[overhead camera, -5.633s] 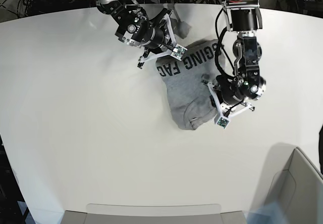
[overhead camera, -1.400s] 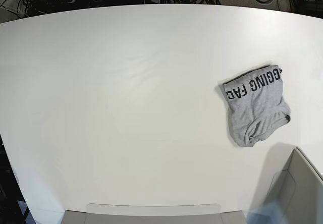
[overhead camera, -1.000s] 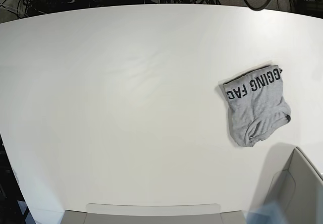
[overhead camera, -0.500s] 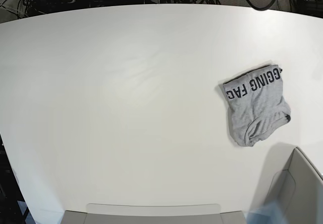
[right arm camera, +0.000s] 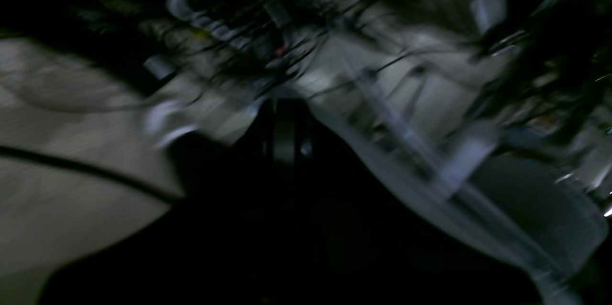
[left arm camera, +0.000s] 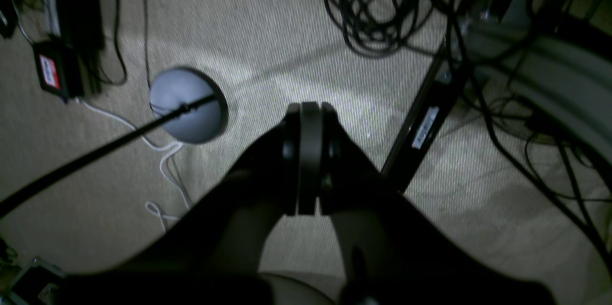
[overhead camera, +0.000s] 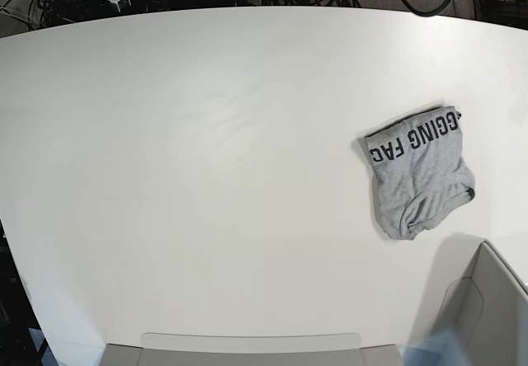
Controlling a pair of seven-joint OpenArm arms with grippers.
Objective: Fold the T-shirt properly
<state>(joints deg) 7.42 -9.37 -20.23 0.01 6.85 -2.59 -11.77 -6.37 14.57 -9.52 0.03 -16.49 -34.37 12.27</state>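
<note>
**Shirt folded and parked; both arms off the table**

From my base view, the heather-grey cotton T-shirt (overhead camera: pixel 419 176) lies as a compact folded bundle on the white tabletop (overhead camera: pixel 206 176), toward that view's right side, near the pale bin corner (overhead camera: pixel 487 300) but not touching it. Black block lettering faces up along its far edge; the near end looks rounded and a little bulky, so I judge the fold done but not crisp.

Left gripper (left arm camera: pixel 306 161): black fingers pressed flat together, nothing between them. Its camera looks down at beige carpet (left arm camera: pixel 287 32), tangled black cables (left arm camera: pixel 382 8) and a round grey floor disc (left arm camera: pixel 188 104), so I read the arm as pulled back beyond the table edge.

Right gripper (right arm camera: pixel 286 133): picture dark and smeared; the fingers seem pressed together, empty.

My guess: arms parked clear so nothing snags the cloth.
</note>
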